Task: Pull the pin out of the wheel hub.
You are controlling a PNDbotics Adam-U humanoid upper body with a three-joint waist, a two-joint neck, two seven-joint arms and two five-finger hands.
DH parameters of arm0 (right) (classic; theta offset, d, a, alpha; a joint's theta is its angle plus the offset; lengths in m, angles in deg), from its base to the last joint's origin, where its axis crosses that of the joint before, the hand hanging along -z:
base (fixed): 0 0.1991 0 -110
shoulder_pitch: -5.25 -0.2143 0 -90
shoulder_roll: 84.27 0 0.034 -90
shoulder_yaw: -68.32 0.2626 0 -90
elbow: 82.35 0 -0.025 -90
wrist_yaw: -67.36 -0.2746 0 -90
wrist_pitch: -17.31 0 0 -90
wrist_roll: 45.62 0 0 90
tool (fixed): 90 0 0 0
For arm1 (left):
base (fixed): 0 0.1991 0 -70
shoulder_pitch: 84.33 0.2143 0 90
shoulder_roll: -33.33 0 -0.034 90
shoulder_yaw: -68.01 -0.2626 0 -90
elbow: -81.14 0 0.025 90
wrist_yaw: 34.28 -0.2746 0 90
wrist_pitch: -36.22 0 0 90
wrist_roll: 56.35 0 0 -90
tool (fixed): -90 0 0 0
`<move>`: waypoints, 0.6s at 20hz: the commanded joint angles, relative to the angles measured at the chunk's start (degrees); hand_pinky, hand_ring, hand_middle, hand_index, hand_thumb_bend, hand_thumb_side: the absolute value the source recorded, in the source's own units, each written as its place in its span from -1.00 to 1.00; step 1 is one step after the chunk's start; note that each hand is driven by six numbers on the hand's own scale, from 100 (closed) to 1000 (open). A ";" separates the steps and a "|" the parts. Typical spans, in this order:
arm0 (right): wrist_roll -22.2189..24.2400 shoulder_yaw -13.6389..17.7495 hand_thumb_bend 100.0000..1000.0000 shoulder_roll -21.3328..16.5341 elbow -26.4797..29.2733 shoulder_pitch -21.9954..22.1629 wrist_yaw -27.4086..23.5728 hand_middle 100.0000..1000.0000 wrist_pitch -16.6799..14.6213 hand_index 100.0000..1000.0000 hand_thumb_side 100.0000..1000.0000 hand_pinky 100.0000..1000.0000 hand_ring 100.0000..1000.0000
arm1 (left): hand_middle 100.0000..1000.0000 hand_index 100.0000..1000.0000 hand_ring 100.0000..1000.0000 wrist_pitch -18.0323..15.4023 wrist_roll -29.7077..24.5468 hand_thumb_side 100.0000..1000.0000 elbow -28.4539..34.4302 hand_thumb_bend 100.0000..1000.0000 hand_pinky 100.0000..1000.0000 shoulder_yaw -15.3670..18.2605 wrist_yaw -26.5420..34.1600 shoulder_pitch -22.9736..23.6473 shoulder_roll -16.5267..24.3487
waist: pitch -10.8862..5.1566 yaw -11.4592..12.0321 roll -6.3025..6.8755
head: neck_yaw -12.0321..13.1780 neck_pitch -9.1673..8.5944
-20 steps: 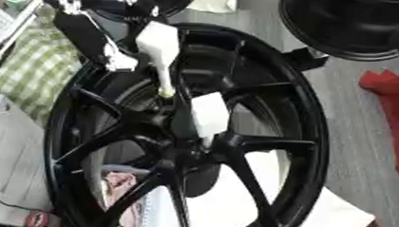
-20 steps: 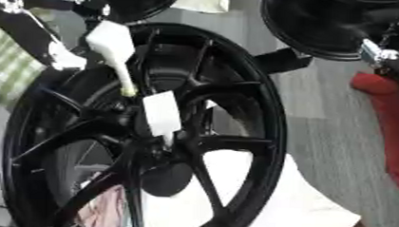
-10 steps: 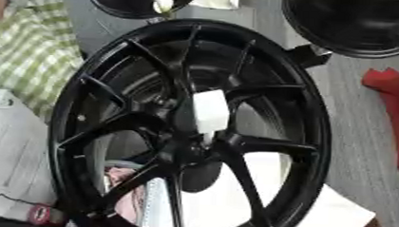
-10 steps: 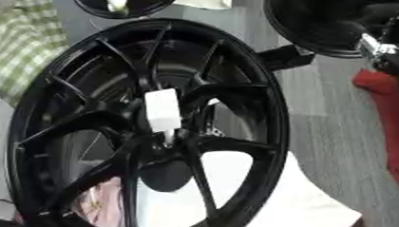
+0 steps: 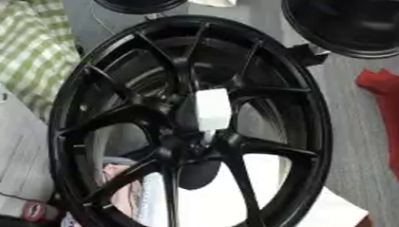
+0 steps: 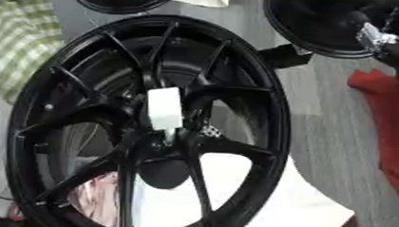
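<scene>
Pin (image 5: 212, 109) in hub (image 5: 189, 146), hand apparently away

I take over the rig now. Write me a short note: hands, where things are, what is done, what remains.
Hands: the left hand shows in neither view; the right hand shows at the top right.
Things: the black wheel fills the view; a white block-shaped piece, probably the pin, sits at the hub.
Done: one white piece lifted away; the one at the hub is not out.
Left: bring a hand in, grasp the piece, pull it out.
</scene>
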 commanded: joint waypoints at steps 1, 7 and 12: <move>-0.61 1.00 -0.21 -1.73 1.18 -0.55 -0.02 0.15 -0.25 0.30 -0.87 0.70 0.29 | -0.48 -0.28 -0.13 0.22 4.30 -0.66 1.36 -1.00 0.22 4.06 -1.64 4.50 3.26 | -1.65 0.20 -0.10 | -0.33 -0.38; -1.13 1.35 -0.20 -1.06 1.37 -0.58 -0.18 0.14 -0.42 0.30 -0.88 0.69 0.29 | -0.42 -0.22 -0.11 0.40 9.47 -0.66 1.78 -1.00 0.23 6.43 -6.08 14.18 -0.60 | -1.77 0.39 -0.89 | -0.22 -0.97; -1.22 1.37 -0.19 -0.62 1.60 -0.76 -0.25 0.14 -0.45 0.30 -0.88 0.69 0.28 | 0.54 0.76 0.52 0.05 6.60 -0.24 0.34 -1.00 0.54 6.56 -9.95 18.60 -3.91 | -1.91 0.08 -1.24 | 0.29 -1.45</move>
